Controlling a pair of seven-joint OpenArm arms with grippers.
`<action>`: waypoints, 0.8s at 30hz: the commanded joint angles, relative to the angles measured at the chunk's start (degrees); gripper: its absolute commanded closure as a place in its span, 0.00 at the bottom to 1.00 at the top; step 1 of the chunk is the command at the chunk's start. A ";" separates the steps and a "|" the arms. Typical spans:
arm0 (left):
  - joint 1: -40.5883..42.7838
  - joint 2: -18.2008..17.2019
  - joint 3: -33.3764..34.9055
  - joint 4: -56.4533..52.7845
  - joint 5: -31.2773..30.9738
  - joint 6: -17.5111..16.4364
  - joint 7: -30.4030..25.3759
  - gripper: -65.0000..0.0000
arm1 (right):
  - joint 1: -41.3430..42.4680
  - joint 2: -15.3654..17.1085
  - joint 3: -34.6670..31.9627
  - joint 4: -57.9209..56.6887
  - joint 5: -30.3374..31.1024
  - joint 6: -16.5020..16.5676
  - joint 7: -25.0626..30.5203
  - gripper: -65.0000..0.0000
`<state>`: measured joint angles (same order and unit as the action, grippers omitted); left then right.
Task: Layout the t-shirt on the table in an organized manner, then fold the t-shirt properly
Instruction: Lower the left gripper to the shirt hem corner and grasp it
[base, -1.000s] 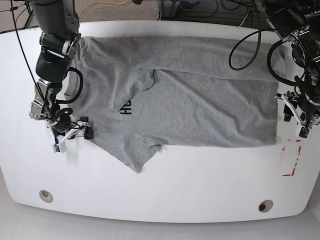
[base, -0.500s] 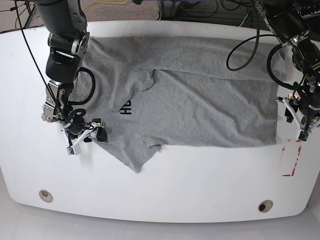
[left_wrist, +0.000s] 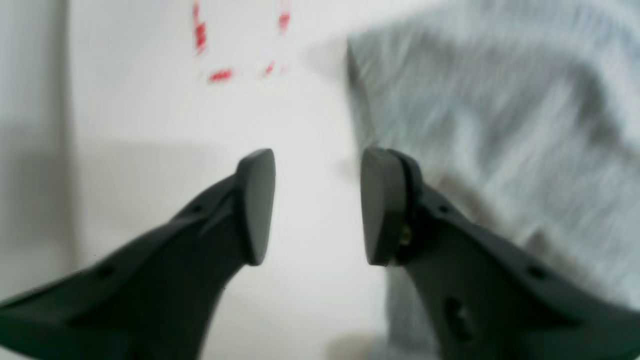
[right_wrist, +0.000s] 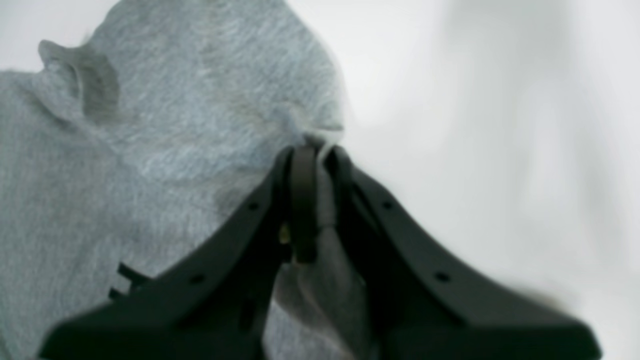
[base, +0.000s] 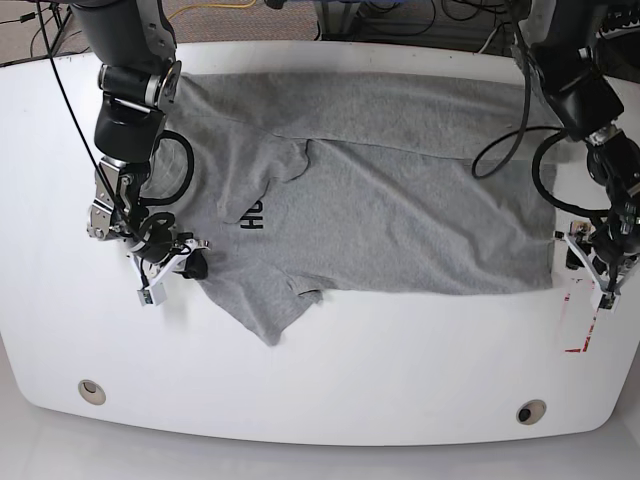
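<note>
The heather-grey t-shirt lies spread on the white table, with dark lettering near the collar and one sleeve pointing at the front edge. At the shirt's left side in the base view, my right gripper is shut on a pinch of the shirt's edge. The right wrist view shows that fold of t-shirt clamped at the right gripper. My left gripper stands beside the hem corner. In the left wrist view the left gripper is open and holds nothing, the t-shirt lying just beside its right finger.
Red tape marks lie in front of the left gripper, and show as red tape in the left wrist view. Two round grommets sit near the front edge. Cables hang behind the table's far edge.
My right gripper moved onto the shirt's left edge and shut on the fabric. The left gripper slid towards the front along the shirt's right side, to the hem corner.
</note>
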<state>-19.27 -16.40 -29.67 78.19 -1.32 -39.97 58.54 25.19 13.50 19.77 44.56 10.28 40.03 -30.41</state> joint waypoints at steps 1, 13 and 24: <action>-3.02 -2.28 -0.18 -3.34 -0.39 -0.03 -1.88 0.45 | 0.96 0.70 -0.12 0.50 -1.01 -0.03 -1.01 0.93; -10.05 -4.21 -0.18 -21.09 -0.66 3.53 -10.06 0.29 | 0.88 0.79 -0.12 0.50 -1.01 -0.03 -0.93 0.93; -14.62 -4.56 0.18 -38.76 -0.48 6.69 -21.14 0.29 | 0.88 0.79 -0.12 0.50 -1.01 -0.03 -0.93 0.93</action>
<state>-31.55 -20.10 -29.71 40.71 -0.93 -33.69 39.64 25.12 13.65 19.77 44.56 10.28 40.12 -30.55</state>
